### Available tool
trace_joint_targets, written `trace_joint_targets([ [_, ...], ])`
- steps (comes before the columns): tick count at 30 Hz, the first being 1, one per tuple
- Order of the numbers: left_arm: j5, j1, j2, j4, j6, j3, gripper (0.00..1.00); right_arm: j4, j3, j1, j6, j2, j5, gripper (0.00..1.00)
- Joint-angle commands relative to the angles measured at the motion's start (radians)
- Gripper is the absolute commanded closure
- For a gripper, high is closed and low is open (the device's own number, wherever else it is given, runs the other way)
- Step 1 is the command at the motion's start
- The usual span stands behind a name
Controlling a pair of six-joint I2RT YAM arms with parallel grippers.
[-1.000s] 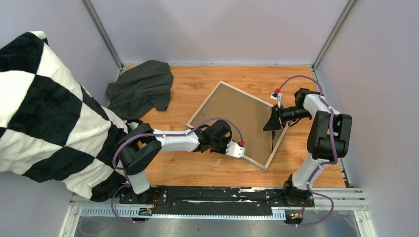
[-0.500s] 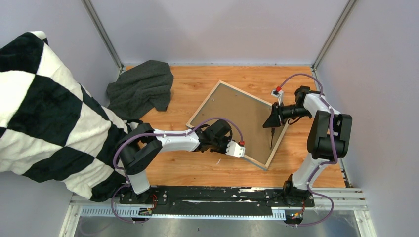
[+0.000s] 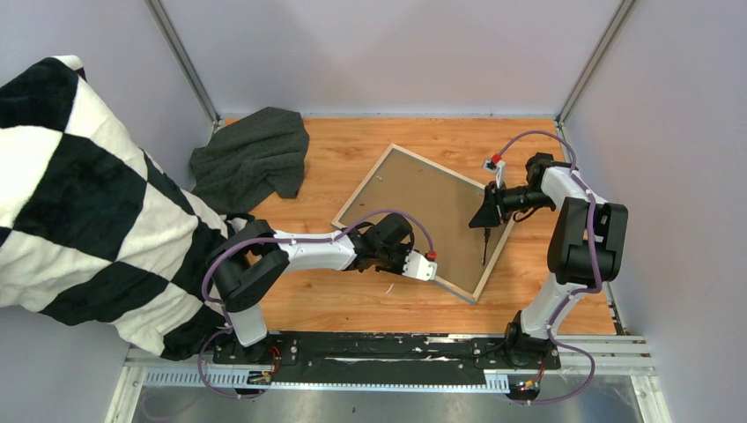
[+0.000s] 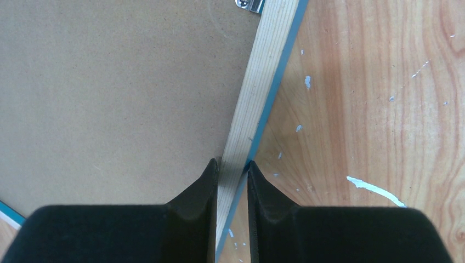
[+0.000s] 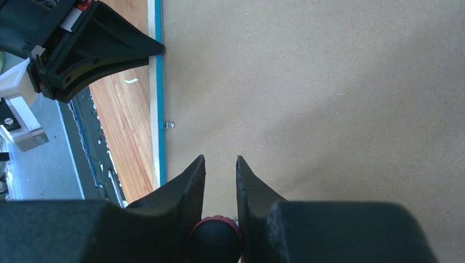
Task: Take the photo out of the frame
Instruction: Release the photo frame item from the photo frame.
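1. The photo cannot be seen. The large thin rectangular frame [image 3: 364,183], pale wood at the back with a blue front lip, lies face down mid-table. A plain matte brown backing board [image 3: 423,198] fills it.
2. A small metal clip [image 4: 249,4] is cut off at 12 o'clock in the left wrist view.
3. The left gripper [image 4: 231,164] clamps the frame's rail at the frame's 6 o'clock side.
4. The right gripper [image 5: 220,159], at the frame's 3 o'clock edge, pinches a thin dark tool [image 3: 484,249] with a red-ringed round knob. Whether its tip touches the board is unclear.
5. The orange-grained wooden table [image 3: 352,300], flecked white, lies bare at the frame's 12 and 6 o'clock.
6. A crumpled grey cloth [image 3: 251,159] sits at 10 o'clock, apart from the frame.
7. A black-and-white checked blanket [image 3: 79,203] bulges in at 9 o'clock.
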Motion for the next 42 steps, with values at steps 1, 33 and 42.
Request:
trace_joint_targets([
  [1,0.000,0.005,0.071,-0.094,-0.032,-0.030,1.00,-0.006,-0.002,-0.013,-0.018,-0.013,0.021,1.00],
  [33,-0.001,0.005,0.081,-0.097,-0.033,-0.024,1.00,0.183,-0.052,0.000,0.073,-0.037,-0.049,1.00],
  [42,0.002,0.005,0.089,-0.098,-0.033,-0.023,1.00,0.280,-0.089,0.000,0.123,-0.110,-0.070,1.00],
])
